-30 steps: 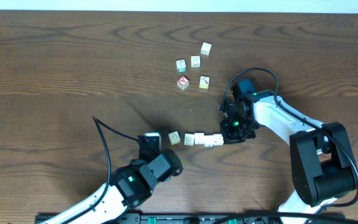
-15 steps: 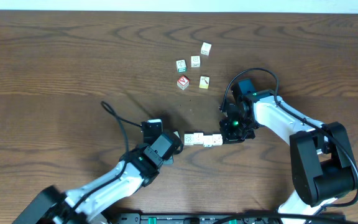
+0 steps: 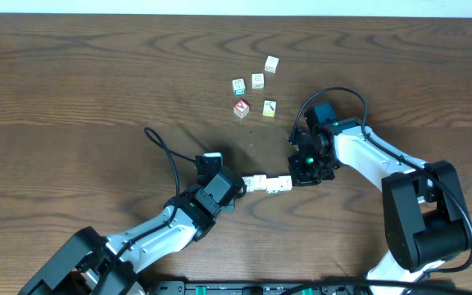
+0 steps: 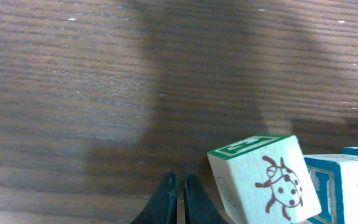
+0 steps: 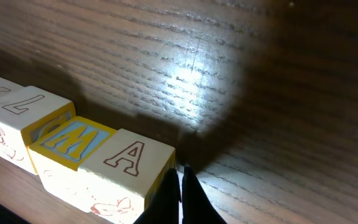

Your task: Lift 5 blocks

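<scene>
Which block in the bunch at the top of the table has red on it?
The red-faced block, at the bunch's lower left corner in the overhead view. The other four blocks show only pale, greenish or yellow faces.

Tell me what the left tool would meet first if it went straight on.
Likely only bare table. The shut left tool points past the ladybug block, which lies beside its tips, to the right in the wrist view; depth is unclear.
</scene>
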Controlling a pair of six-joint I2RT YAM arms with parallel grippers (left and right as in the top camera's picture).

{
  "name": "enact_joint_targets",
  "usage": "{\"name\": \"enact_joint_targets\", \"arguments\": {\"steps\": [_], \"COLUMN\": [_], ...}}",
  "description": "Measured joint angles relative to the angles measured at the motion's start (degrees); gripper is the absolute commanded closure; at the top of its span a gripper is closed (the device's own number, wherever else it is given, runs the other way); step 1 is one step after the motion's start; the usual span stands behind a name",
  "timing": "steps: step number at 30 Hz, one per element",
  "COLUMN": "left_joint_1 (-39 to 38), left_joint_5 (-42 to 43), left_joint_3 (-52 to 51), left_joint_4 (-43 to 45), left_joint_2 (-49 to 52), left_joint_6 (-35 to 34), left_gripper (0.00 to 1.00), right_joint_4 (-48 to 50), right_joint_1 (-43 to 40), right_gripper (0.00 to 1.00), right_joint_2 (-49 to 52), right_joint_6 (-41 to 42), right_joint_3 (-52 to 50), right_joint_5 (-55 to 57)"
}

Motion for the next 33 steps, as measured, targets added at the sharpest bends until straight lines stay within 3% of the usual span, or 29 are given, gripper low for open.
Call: {"name": "enact_joint_targets", "arguments": {"steps": [33], "left_joint_1": [0.0], "left_joint_5": [4.9], "left_joint_3": [-0.2], "left_joint_4": [3.8], "left_joint_2": [0.8], "left_joint_6": [3.1], "left_gripper": [0.92], "right_joint_4": [2.5], "right_joint_1": [0.0], "right_gripper": [0.99], "right_joint_2": [0.0], "right_joint_6": [-4.7], "right_joint_3": [0.0], "right_joint_5": [0.1]}}
